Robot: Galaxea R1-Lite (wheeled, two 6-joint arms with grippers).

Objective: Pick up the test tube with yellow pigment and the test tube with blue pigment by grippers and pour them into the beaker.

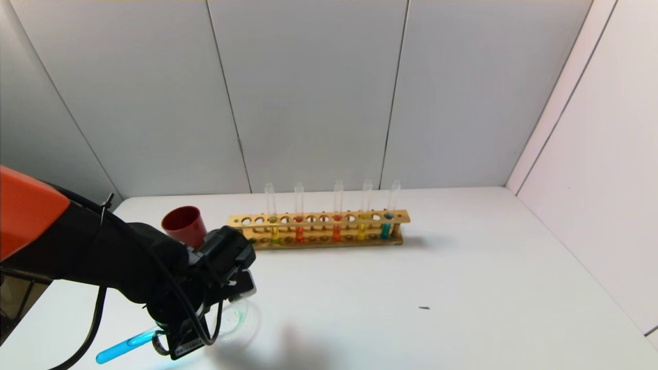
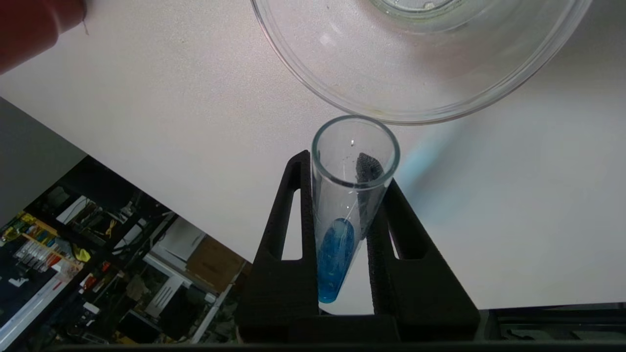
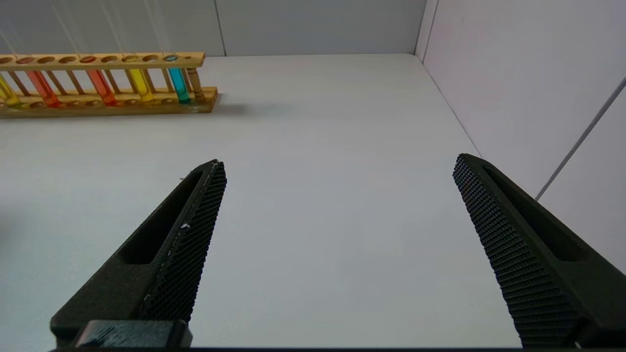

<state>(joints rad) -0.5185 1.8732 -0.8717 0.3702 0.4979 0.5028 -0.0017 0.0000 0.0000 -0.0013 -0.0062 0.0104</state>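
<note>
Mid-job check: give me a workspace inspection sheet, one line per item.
Surface: white table, one small dark speck.
Job's things: blue test tube tilted in left hand, mouth at beaker rim, liquid still in its bottom; wooden rack holds five tubes, yellow ones included.
Clutter: red cup beside rack.
Grippers: left hand shut on tube; right hand open over bare table.
Cables: black cables along left arm.
Surroundings: grey wall panels.
</note>
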